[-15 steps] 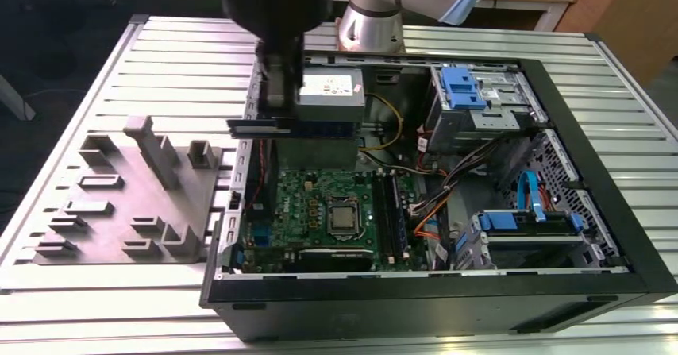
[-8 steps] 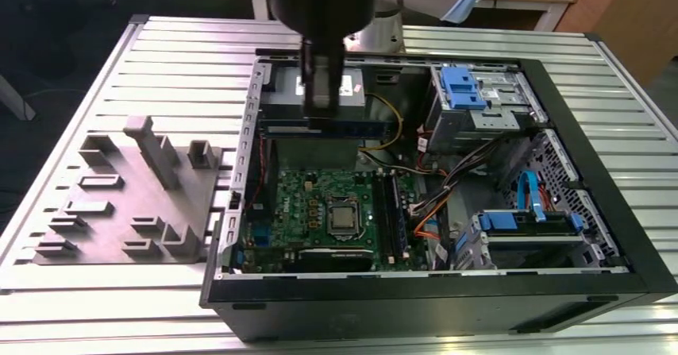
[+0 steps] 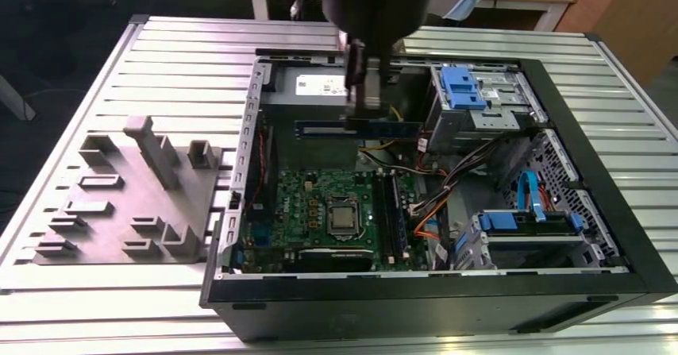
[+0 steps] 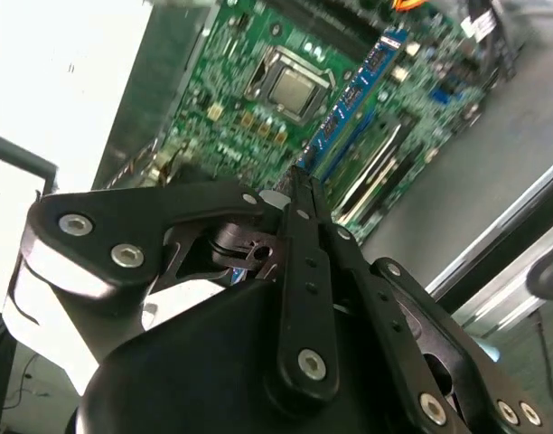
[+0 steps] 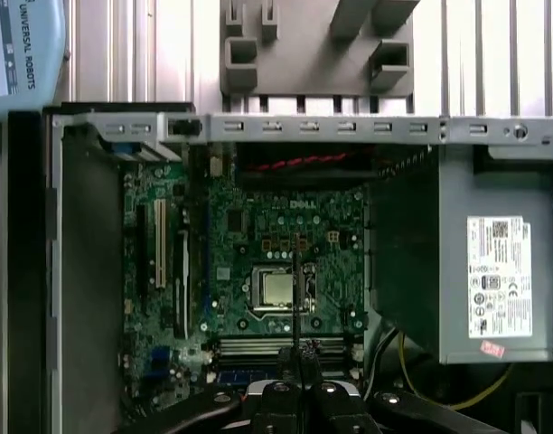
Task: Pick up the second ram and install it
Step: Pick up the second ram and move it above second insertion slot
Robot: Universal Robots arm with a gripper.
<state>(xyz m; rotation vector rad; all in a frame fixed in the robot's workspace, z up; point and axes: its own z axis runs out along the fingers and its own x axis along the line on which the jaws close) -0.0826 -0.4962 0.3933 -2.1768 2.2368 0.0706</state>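
Note:
My gripper [image 3: 364,117] hangs above the open computer case [image 3: 593,212], shut on the second ram [image 3: 323,129]. The dark narrow stick lies level, above the back of the case, clear of the green motherboard [image 3: 317,204]. The black memory slots [image 3: 394,212] lie along the board's edge toward the exterior view's right, nearer the front than the stick. In the first wrist view the ram [image 5: 295,289] shows edge-on as a thin dark line reaching out from the gripper [image 5: 297,357] over the processor socket [image 5: 276,287]. In the second wrist view the ram [image 4: 353,99] juts from the shut fingers [image 4: 299,212].
A grey power supply [image 3: 307,85] fills the case's back corner. A drive cage with blue latches [image 3: 466,93] and loose cables [image 3: 445,188] crowd the exterior view's right side. A pale grey fixture [image 3: 138,188] with upright slabs stands on the slatted table [image 3: 159,61] beside the case.

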